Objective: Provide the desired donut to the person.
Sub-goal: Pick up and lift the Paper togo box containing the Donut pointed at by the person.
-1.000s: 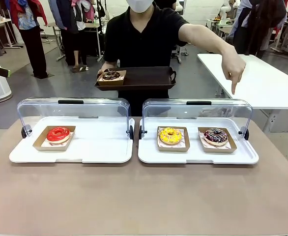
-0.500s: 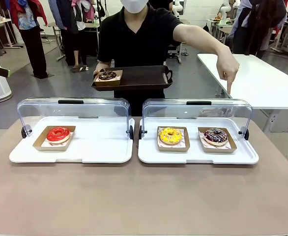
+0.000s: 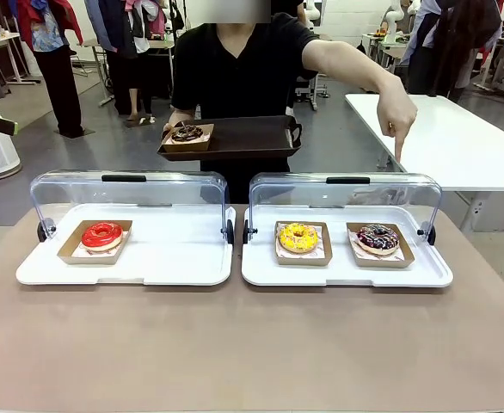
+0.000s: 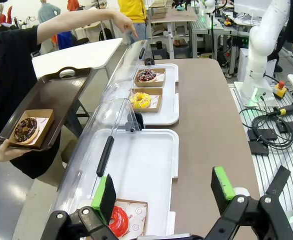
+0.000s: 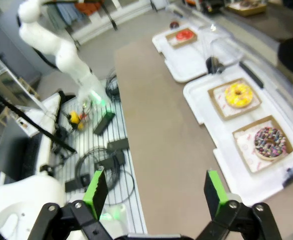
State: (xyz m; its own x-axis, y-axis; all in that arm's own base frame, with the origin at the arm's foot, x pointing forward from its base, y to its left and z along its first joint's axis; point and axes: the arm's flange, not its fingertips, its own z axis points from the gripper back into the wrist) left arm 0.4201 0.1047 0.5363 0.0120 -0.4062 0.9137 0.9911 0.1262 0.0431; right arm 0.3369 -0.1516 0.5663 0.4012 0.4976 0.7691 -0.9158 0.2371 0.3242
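The person [image 3: 243, 69] stands at the far side holding a dark tray [image 3: 235, 138] that carries a chocolate donut [image 3: 186, 133] in a cardboard box. Their other hand [image 3: 400, 116] points down over the sprinkled chocolate donut [image 3: 378, 237] at the right end of the right white tray [image 3: 347, 271]. A yellow donut [image 3: 298, 237] sits beside it, and a red donut [image 3: 102, 234] lies on the left white tray [image 3: 166, 258]. My left gripper [image 4: 164, 192] hangs open above the left tray's near end. My right gripper [image 5: 156, 192] hangs open over the table edge, apart from the sprinkled donut [image 5: 270, 142].
Both white trays have clear hinged lids [image 3: 347, 191] raised at the back. A white table [image 3: 458, 138] stands behind at the right. Cables [image 5: 106, 170] and the arm bases sit off the brown table's [image 3: 252, 344] near side.
The person shifted the dark tray slightly left and drew the pointing hand a little higher and inward. The donuts on the white trays have not moved.
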